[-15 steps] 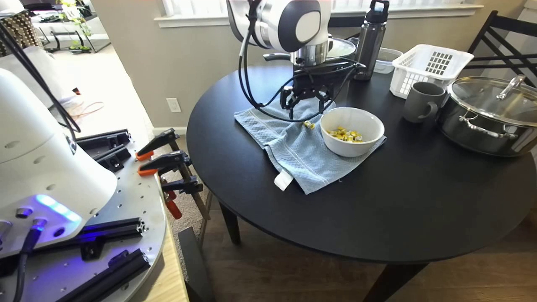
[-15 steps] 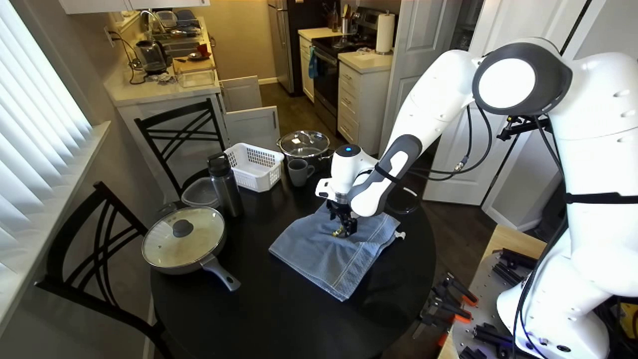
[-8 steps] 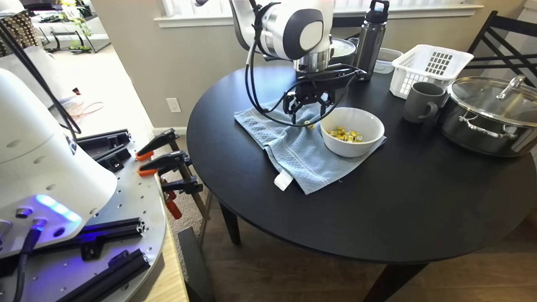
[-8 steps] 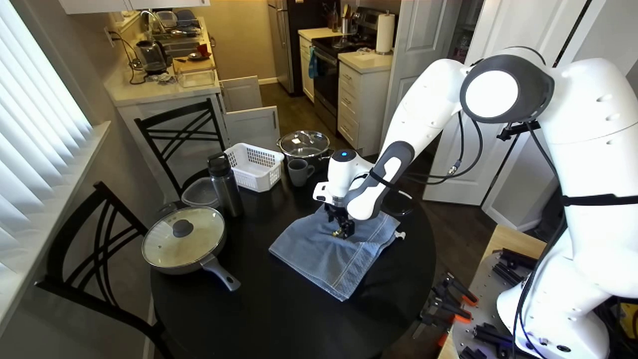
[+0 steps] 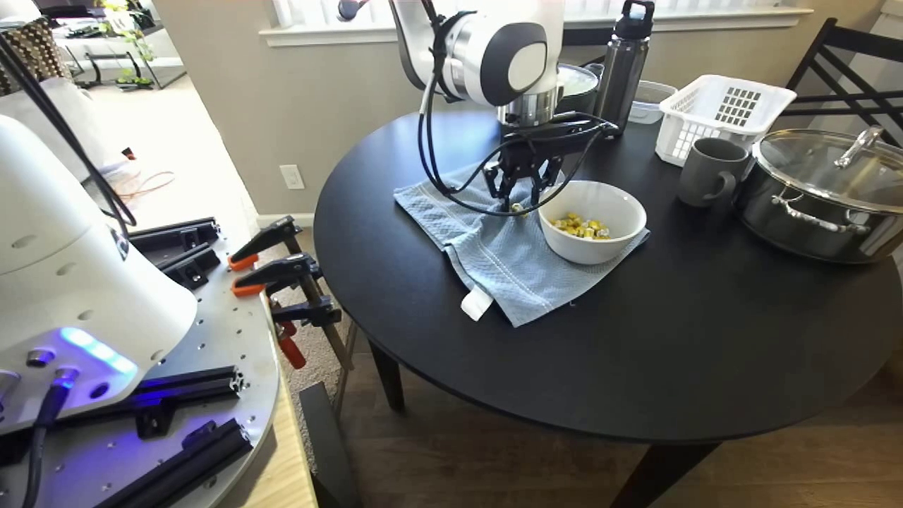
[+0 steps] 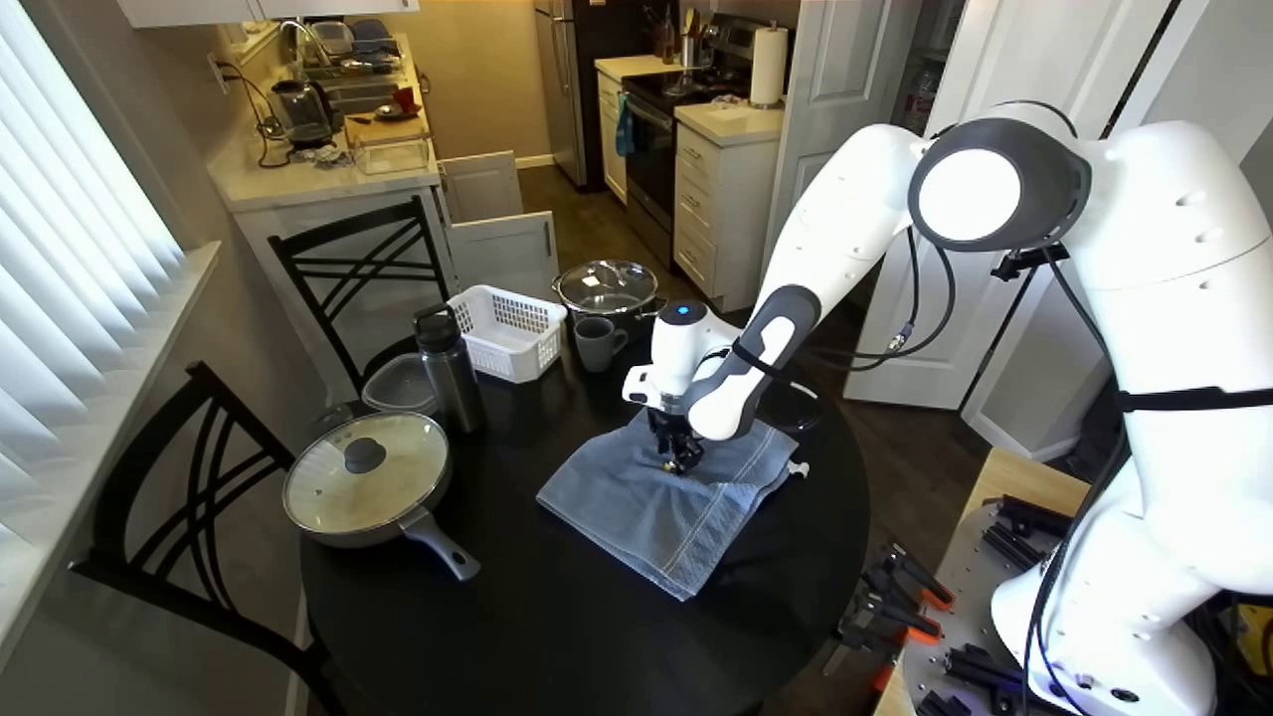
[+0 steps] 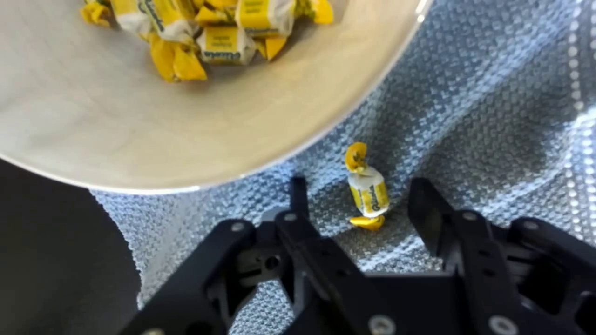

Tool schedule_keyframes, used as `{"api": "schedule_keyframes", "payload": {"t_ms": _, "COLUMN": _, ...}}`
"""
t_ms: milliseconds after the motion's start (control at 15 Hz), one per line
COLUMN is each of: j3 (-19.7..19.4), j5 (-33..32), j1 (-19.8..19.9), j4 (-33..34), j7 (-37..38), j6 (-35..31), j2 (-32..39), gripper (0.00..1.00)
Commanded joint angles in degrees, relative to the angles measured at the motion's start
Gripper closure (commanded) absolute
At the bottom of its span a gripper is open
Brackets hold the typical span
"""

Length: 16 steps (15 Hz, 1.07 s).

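Observation:
A small candy in a yellow and white wrapper lies on the blue towel; the candy and the towel show in both exterior views. My gripper is partly open, with one finger on each side of the candy and a gap on both sides. In both exterior views the gripper is low over the towel. A white bowl with several similar candies stands on the towel close beside the gripper. The bowl's inner wall fills the upper left of the wrist view.
On the black round table stand a grey mug, a lidded steel pot, a white basket and a tall bottle. A lidded pan stands near the window side. A cable loop hangs around the gripper.
My gripper has moved down in the exterior view with the bowl. Its fingers have come closer together. The candy and the bowl have not moved.

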<state>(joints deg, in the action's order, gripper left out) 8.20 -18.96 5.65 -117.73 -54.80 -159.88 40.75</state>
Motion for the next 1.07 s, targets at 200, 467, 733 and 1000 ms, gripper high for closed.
{"api": "schedule_keyframes", "payload": {"t_ms": 200, "j3": 0.8, "j5": 0.5, "j1": 0.9, "j4": 0.6, "j7": -2.5, "j6": 2.1, "j2": -0.4, "gripper": 0.91}}
{"api": "schedule_keyframes", "payload": {"t_ms": 467, "j3": 0.8, "j5": 0.6, "j1": 0.9, "j4": 0.7, "j7": -2.5, "j6": 2.5, "j2": -0.5, "gripper": 0.96}}
{"api": "schedule_keyframes", "payload": {"t_ms": 733, "j3": 6.2, "j5": 4.4, "j1": 4.7, "j4": -2.8, "j7": -5.2, "j6": 2.3, "j2": -4.2, "gripper": 0.96}}
{"api": "schedule_keyframes", "payload": {"t_ms": 1000, "j3": 9.6, "j5": 8.2, "j1": 6.4, "j4": -5.3, "j7": -5.5, "j6": 1.0, "j2": -8.8, "gripper": 0.96}}
